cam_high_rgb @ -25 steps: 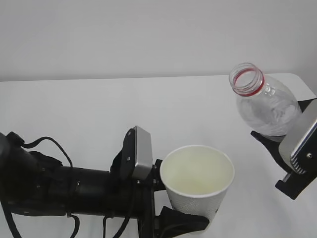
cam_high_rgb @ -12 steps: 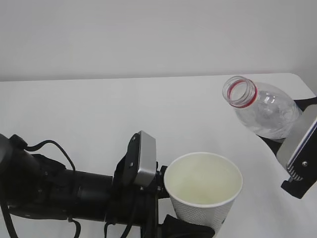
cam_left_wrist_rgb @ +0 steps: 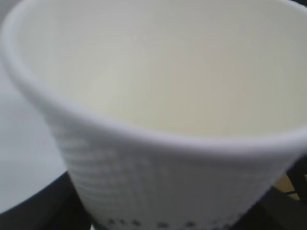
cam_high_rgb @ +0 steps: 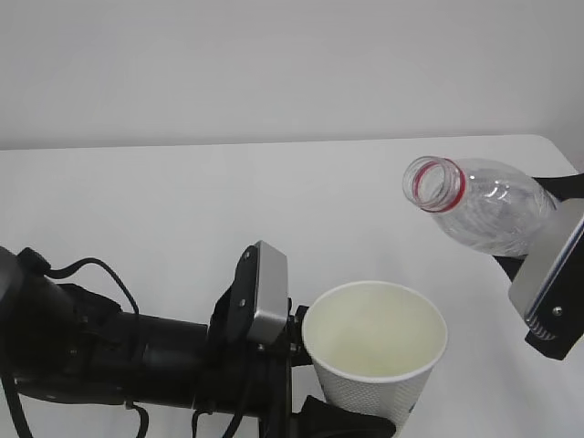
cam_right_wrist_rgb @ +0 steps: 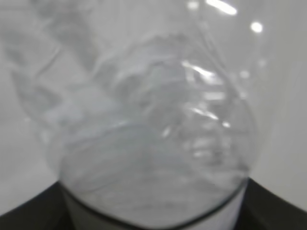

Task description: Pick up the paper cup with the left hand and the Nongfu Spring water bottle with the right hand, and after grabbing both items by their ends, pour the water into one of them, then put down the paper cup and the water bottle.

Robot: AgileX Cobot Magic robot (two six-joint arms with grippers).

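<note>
**Cup held upright, bottle tipped toward it**

The paper cup is the landmark here. It sits upright near the bottom of the exterior view, its open mouth facing up and its inside pale and bare as far as can be seen. The left hand reaches in from the cup's left, jaws clamped on the cup's lower wall; a black finger lies across the front of it. A silver-grey plate stands just left of the rim, with black cables trailing further left.

Up and to the right of the cup, apart from it, the Nongfu Spring water bottle lies tilted, its uncapped mouth and red neck ring pointing toward the cup's side but not over the rim. The right hand grips the bottle's far end, jaws closed around it, at the view's right edge. Both hang above the white table.

The left wrist view adds what the exterior view lacks: the cup's outer wall has a fine embossed dot texture and a row of dark printed marks low down, though blurred. The right wrist view fills with the bottle's clear, crumpled-looking shoulder; whether water lies inside cannot be told. Its label is not visible in any view.
</note>
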